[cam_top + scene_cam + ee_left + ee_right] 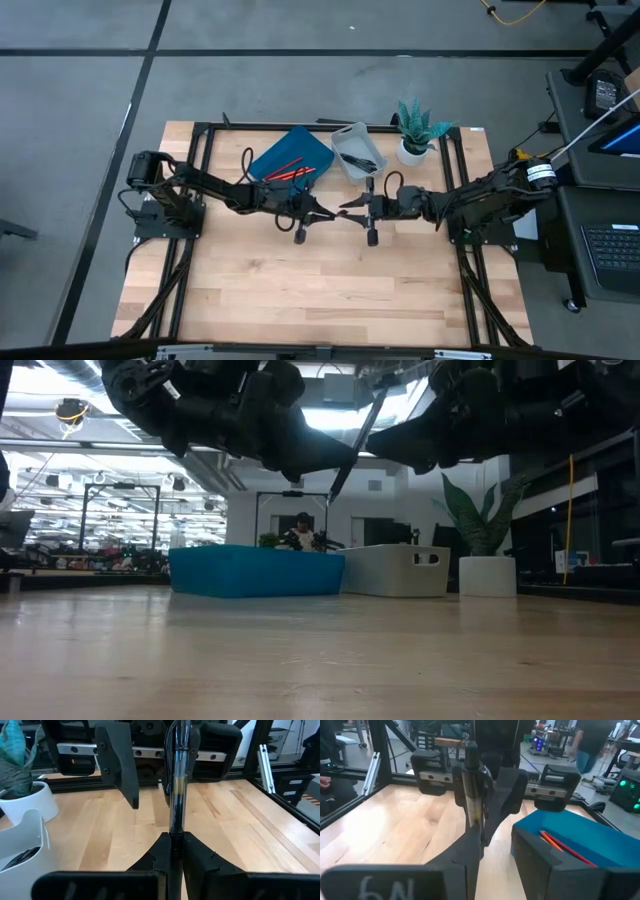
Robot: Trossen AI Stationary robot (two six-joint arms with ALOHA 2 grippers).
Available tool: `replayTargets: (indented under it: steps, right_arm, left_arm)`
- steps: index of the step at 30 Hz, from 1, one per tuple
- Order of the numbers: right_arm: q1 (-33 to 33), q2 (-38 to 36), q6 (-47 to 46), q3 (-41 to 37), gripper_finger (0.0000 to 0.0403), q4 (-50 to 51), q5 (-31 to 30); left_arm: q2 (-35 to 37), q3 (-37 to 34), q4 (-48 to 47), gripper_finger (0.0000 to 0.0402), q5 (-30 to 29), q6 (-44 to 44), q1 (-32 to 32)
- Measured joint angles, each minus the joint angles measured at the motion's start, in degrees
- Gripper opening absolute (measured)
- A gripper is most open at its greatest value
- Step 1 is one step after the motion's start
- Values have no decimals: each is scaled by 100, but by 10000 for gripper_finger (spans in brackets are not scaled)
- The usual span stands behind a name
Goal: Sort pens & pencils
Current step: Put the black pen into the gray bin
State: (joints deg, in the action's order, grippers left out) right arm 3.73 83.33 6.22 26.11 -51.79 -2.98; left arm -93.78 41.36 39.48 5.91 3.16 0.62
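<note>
Both grippers meet above the table's middle. My left gripper is shut on a pen with a clear and black barrel. This pen slants in the air in the low view. My right gripper faces it and is open. Its fingers stand on either side of the pen's far part. Red pencils lie in a blue bin. Black pens lie in a white bin. My left gripper pinches the pen's barrel between its two fingers. It comes level from the table's left. The pen stands steeply across the fingertips. It is lifted clear of the table and tilted in the low view.
A potted plant stands at the far right, beside the white bin. The blue bin sits to that bin's left. Black frame rails run along the table's sides. Bare wood lies on the near side.
</note>
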Motion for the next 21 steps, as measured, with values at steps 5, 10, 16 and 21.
replayTargets:
  steps: [5, 10, 16, 21]
  right_arm:
    - [-59, 0, -35, 0, 115, -189, 276]
    - [-57, 7, -140, 80, 115, -413, 514]
    - [-57, 617, -118, 704, 115, -262, 986]
    - [-73, 951, 158, 1228, 115, 441, 1048]
  left_arm:
    - [7, 1, 58, 21, 1, 2, -2]
    - [14, 7, 27, 21, -32, 2, 17]
    - [11, 7, 66, 21, 24, 7, 7]
    - [3, -4, -34, 21, 99, 4, -24]
